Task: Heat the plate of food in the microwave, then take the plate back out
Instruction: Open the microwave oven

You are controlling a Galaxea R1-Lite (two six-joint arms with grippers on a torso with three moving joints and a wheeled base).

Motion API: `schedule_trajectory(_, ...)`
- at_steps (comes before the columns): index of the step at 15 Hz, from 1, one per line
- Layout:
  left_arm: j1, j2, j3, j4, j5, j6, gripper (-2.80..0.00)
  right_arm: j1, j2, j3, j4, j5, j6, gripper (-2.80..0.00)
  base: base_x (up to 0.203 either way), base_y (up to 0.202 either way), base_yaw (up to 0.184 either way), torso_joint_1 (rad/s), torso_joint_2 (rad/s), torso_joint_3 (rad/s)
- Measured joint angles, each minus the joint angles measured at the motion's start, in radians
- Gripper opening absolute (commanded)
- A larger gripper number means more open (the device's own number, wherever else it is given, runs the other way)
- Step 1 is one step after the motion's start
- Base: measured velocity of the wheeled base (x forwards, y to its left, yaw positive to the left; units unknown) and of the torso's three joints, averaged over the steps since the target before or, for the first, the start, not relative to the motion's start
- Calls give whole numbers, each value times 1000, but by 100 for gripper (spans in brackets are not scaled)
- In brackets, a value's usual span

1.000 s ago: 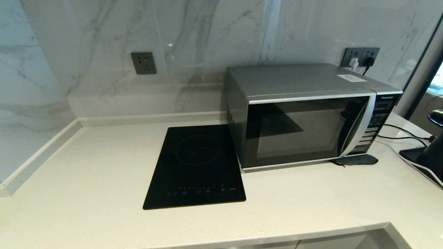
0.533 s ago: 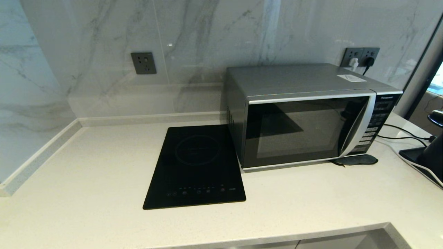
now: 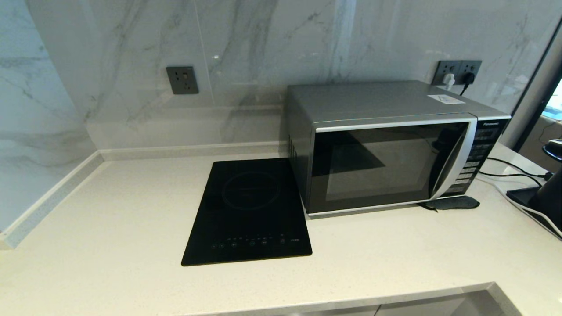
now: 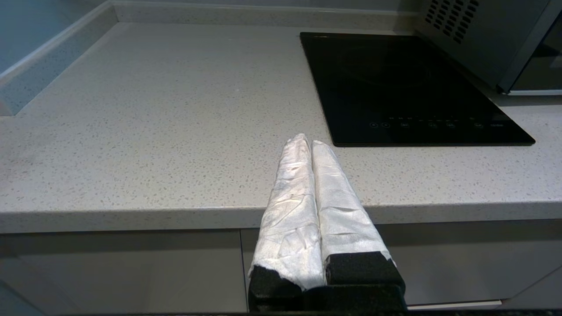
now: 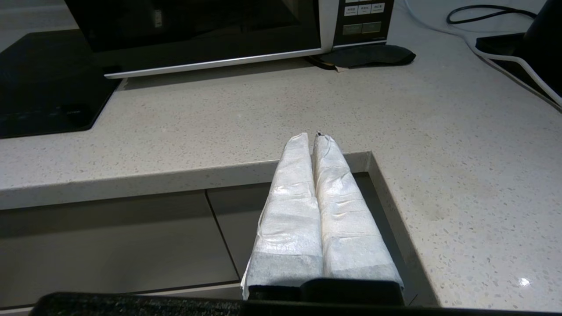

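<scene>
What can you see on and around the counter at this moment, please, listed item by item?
microwave: one, silver-grey with dark glass, door shut, back right of the counter.
induction cooktop: one, black, set flat just left of the microwave.
dark pad: one, blackish, at the microwave's front right corner.
wall sockets: grey, one left, a plugged-in set behind the microwave.
counter: one, pale speckled stone.
plate of food: not in view.
left gripper: white-wrapped fingers shut, at the counter's front edge.
right gripper: white-wrapped fingers shut, at the counter's front edge.
</scene>
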Motion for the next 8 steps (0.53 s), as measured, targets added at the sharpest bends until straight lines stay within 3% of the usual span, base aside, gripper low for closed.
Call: schedule_trajectory(8,0,0,0,0,0,0,-280,0,1,1,1,0,1,-280,0,0,0,0,0,0)
